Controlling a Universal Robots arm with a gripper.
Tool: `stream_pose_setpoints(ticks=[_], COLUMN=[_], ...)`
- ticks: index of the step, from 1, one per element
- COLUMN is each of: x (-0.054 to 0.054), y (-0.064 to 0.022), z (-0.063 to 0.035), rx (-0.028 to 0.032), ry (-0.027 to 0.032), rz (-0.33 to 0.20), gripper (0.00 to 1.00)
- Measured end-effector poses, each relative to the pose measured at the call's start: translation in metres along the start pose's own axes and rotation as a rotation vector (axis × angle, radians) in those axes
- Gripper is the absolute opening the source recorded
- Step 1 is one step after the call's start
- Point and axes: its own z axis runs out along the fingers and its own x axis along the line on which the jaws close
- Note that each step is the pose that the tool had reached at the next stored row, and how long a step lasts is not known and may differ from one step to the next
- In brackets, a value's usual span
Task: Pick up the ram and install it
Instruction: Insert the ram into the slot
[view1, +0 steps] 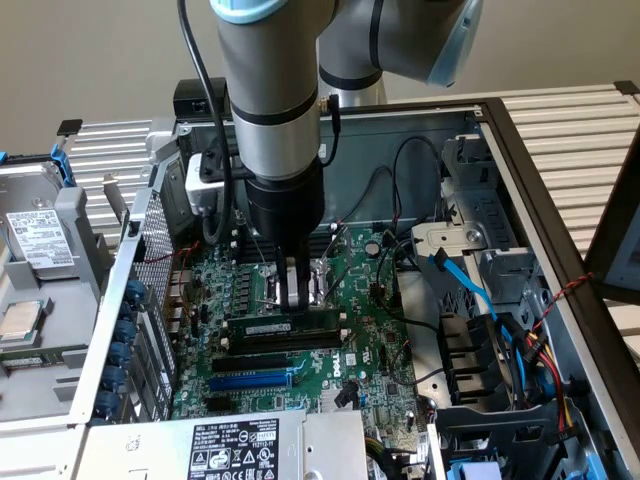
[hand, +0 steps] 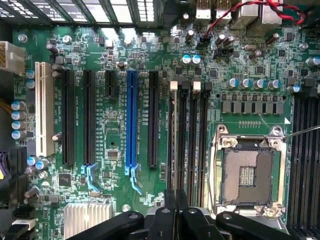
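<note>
An open computer case (view1: 520, 170) lies on a slatted tabletop (view1: 570, 130), and its green motherboard (view1: 370, 350) fills the middle of the exterior view. The grey robot arm (view1: 270, 100) comes down from the top centre of that frame. Its hand (view1: 294, 300) points straight down at the board just left of centre. The ram (view1: 285, 329) lies lengthwise in a black slot directly under the hand, level with the board, its white label strip facing the camera. The fingers are pressed together and their tips meet the ram's upper edge near its middle. Whether that edge is nipped between them or only pushed on from above cannot be told. Below the ram in the exterior view lies another long black slot (view1: 250, 358), and below that the blue expansion slot (view1: 250, 380). A hard drive (view1: 40, 245) sits at the exterior view's left edge, a blue cable (view1: 470, 290) curves through the bay at its right, and a labelled power supply (view1: 235, 450) runs along the bottom. In the wrist view the hand (hand: 175, 200) shows its dark fingers closed to a thin seam. The memory slots (hand: 192, 135) with white end clips run straight away from them. The bare processor socket (hand: 247, 175) is beside those slots, and the blue expansion slot (hand: 131, 120) lies on their other side.
</note>
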Motion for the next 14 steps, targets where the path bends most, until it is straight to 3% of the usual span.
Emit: stream_pose_setpoints(ticks=[7,14], x=[0.0,0.0001], y=[0.0001,0.002], z=[0.0003,0.0019], rx=[0.0017,0.0117], ry=[0.0003,0.0], rz=[0.005,0.008], gripper=[0.12,0.12])
